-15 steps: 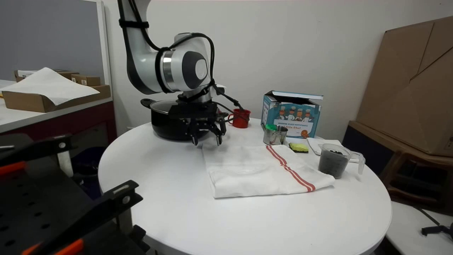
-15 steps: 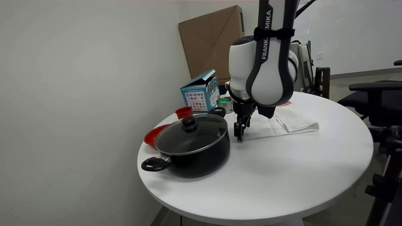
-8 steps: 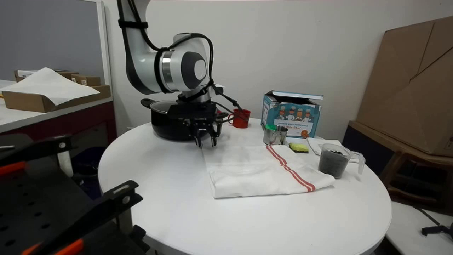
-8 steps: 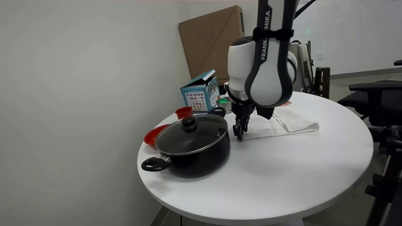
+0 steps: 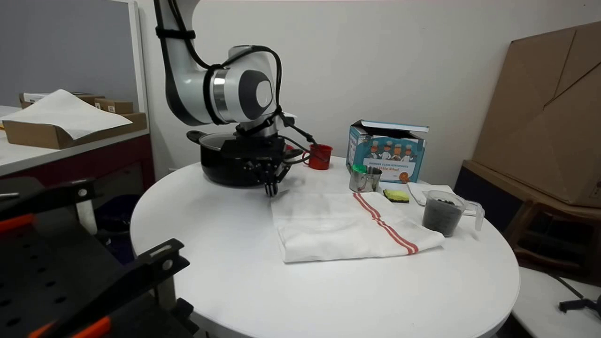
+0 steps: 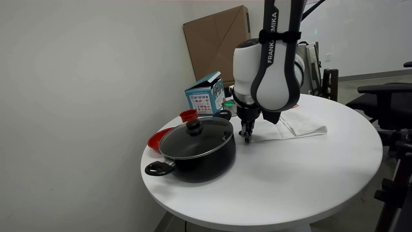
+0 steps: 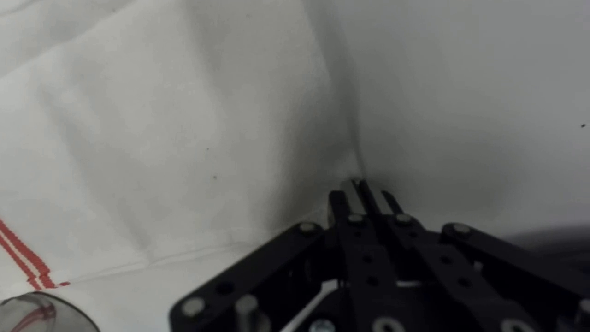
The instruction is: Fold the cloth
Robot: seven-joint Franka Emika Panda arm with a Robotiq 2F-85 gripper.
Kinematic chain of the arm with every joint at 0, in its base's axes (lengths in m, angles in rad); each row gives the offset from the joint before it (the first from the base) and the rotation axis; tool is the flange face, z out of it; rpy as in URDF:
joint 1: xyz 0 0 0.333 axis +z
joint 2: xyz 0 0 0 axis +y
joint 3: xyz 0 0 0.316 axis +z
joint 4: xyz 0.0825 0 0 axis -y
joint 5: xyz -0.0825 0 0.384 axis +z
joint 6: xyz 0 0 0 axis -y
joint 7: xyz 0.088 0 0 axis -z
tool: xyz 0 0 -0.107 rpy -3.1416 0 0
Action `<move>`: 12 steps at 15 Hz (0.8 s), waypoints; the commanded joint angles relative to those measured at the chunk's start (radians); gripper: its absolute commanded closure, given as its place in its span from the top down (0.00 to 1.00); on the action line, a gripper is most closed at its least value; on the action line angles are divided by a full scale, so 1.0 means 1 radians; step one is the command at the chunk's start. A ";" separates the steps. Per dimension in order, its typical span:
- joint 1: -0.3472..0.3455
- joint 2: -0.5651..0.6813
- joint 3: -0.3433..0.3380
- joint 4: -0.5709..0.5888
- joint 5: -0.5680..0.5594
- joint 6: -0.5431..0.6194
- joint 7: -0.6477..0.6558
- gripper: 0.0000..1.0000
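The cloth (image 5: 328, 230), white with thin red stripes near one side, lies flat and partly doubled over on the round table, in both exterior views. My gripper (image 5: 271, 190) points down at the cloth's corner nearest the black pot. In the wrist view the gripper (image 7: 357, 182) is shut, its fingertips pressed together on the cloth's edge. A small bit of white shows between the tips, and a crease in the cloth (image 7: 184, 115) runs up to them. The arm hides part of the cloth (image 6: 302, 124) in an exterior view.
A lidded black pot (image 6: 202, 164) stands close beside the gripper, with a red bowl (image 6: 157, 138) and a red mug (image 5: 320, 157) nearby. Beyond the cloth are a metal cup (image 5: 365, 180), a blue box (image 5: 387, 155), a sponge (image 5: 396, 195) and a measuring cup (image 5: 443, 213).
The gripper's fingers have come together from open to shut at the cloth's corner. That corner has drawn in slightly; the rest of the cloth lies as before.
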 commanded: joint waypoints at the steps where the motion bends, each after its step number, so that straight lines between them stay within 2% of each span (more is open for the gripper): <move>1: -0.073 -0.037 0.066 -0.021 0.014 0.017 -0.030 0.07; 9: -0.377 -0.192 0.300 -0.107 0.027 0.008 -0.064 0.08; 12: -0.467 -0.258 0.364 -0.158 0.041 -0.069 -0.070 0.08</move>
